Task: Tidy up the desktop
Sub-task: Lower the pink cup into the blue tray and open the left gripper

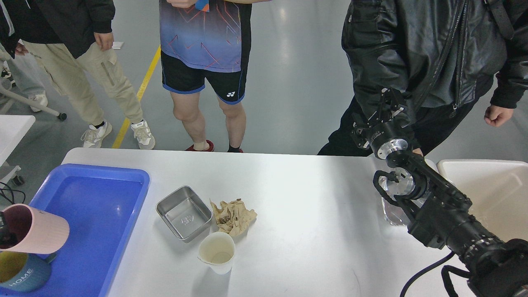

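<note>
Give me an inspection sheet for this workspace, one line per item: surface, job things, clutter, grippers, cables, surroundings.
Surface: white desktop, mostly bare in the middle.
Job's things: blue tray at left, holding a "HOME" mug; beige bin at right.
Clutter: steel dish, crumpled brown paper, paper cup, grouped together; something clear lies under the right arm, partly hidden.
Grippers: left gripper holds a pink cup tilted over the tray; right gripper raised at the far edge, too dark to read.
Cables: black cable hangs by the right arm.
Surroundings: three people stand beyond the table; yellow floor line.
</note>
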### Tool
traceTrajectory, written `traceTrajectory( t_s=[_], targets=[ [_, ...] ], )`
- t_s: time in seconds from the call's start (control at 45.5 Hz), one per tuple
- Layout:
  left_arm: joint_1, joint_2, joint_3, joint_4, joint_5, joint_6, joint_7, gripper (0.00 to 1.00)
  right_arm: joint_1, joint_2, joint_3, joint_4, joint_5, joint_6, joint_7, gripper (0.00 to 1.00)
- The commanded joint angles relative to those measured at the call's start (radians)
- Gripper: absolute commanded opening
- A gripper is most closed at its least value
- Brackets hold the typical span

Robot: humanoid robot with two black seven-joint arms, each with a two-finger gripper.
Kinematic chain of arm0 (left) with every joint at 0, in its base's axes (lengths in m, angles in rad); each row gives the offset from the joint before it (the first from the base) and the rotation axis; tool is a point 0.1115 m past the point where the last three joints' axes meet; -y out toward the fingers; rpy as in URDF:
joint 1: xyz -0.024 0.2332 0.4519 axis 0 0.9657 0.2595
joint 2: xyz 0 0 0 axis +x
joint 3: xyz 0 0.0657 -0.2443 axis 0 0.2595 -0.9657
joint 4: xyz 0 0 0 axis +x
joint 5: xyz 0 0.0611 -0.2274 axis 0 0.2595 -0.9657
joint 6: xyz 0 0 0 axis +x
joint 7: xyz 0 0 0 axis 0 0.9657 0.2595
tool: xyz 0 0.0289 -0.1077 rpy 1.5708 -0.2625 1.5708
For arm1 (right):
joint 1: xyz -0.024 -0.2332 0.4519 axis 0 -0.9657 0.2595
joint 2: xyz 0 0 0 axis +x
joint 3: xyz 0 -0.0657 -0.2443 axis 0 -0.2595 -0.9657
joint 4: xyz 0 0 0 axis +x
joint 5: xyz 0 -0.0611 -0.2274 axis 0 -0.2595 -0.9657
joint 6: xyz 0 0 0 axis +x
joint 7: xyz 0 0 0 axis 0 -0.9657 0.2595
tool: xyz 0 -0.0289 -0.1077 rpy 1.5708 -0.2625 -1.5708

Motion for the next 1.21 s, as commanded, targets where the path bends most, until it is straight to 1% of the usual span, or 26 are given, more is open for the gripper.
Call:
traceTrajectory(
  t_s=[0.0, 0.242, 0.395, 0.505, 0.637, 0.813, 1.011, 1.12, 1.186],
  targets=[
    [0.06, -0.096, 0.016, 0.006, -0.006, 0.117, -0.039, 0.02, 0.001, 0.0, 0.0, 0.0, 0.0, 0.0, 0.0, 1.0],
    [0.179, -0.193, 0.016, 0.006, -0.009, 0.238, -0.041, 0.02, -0.001, -0.002, -0.001, 0.0, 0.0, 0.002, 0.0, 1.0],
    [0.272, -0.225, 0.015, 0.032, -0.009, 0.287, -0.04, 0.03, -0.005, -0.003, -0.001, 0.0, 0.0, 0.002, 0.0, 1.0],
    [0.308, -0.254, 0.009, 0.075, -0.009, 0.301, -0.043, 0.03, -0.007, -0.003, -0.001, 0.0, 0.0, 0.003, 0.0, 1.0],
    [0.315, -0.288, 0.007, 0.107, -0.013, 0.321, -0.044, 0.04, -0.007, -0.003, 0.0, 0.0, 0.0, 0.003, 0.0, 1.0],
    [0.324, -0.323, 0.007, 0.11, -0.016, 0.341, -0.044, 0.05, -0.005, -0.005, -0.001, 0.0, 0.0, 0.003, 0.0, 1.0],
    [0.347, -0.369, 0.007, 0.116, -0.063, 0.381, -0.038, 0.11, -0.008, -0.005, -0.001, 0.0, 0.0, 0.003, 0.0, 1.0],
    [0.36, -0.375, 0.009, 0.127, -0.063, 0.389, -0.029, 0.12, -0.008, -0.006, 0.0, 0.0, 0.0, 0.005, 0.0, 1.0],
    [0.371, -0.375, 0.006, 0.129, -0.063, 0.389, -0.03, 0.13, -0.008, -0.006, 0.0, 0.0, 0.0, 0.005, 0.0, 1.0]
  ],
)
